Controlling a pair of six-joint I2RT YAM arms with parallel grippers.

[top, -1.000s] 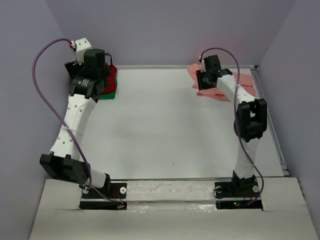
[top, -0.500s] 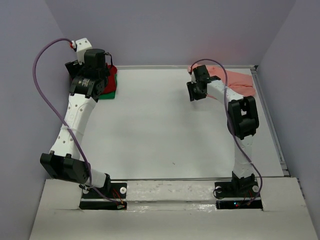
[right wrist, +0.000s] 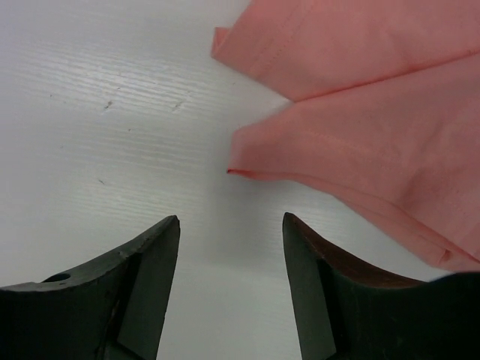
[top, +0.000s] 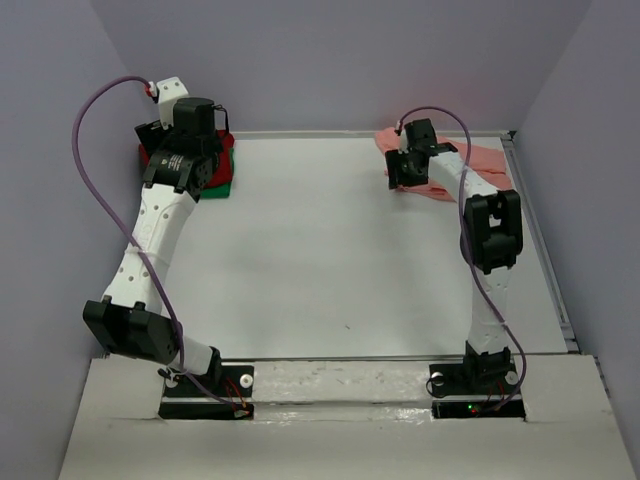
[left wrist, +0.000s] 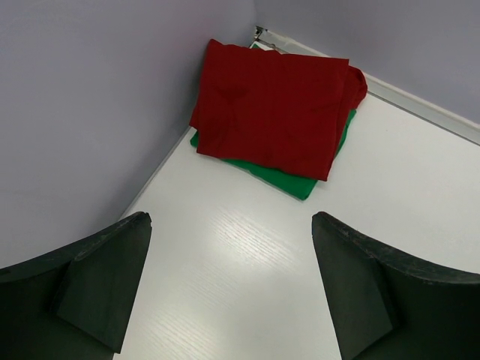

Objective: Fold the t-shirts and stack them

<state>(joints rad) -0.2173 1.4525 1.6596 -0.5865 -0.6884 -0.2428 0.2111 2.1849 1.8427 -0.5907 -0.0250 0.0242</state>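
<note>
- Right gripper (right wrist: pixel 231 219): jaws spread, with only bare tabletop (right wrist: pixel 112 112) in the gap. No cloth is pinched.
- Just ahead of its fingertips lies the salmon-pink t-shirt (right wrist: pixel 360 112). One pointed, folded corner is nearest the gap, and a second flap edge lies beyond it.
- The cloth's near edge runs out of sight behind the right-hand finger (right wrist: pixel 352 300); whether they touch, I cannot tell.
- In the top view this shirt is at the far right corner of the tabletop, laid flat but loose and not squared into a pad. The right arm reaches over part of it.
- Left gripper (left wrist: pixel 231 219): jaws spread wide and empty, held above the tabletop near the far left corner.
- Ahead of it, the dark red t-shirt (left wrist: pixel 274 105) is folded into a rough rectangle and rests on top of the green t-shirt (left wrist: pixel 289 180). The green cloth shows only as a strip along the stack's near edge and right side.
- This stack sits tight in the far left corner, beside the left wall (left wrist: pixel 90 112).
- The stack and the pink shirt are well apart, at opposite ends of the far edge.
</note>
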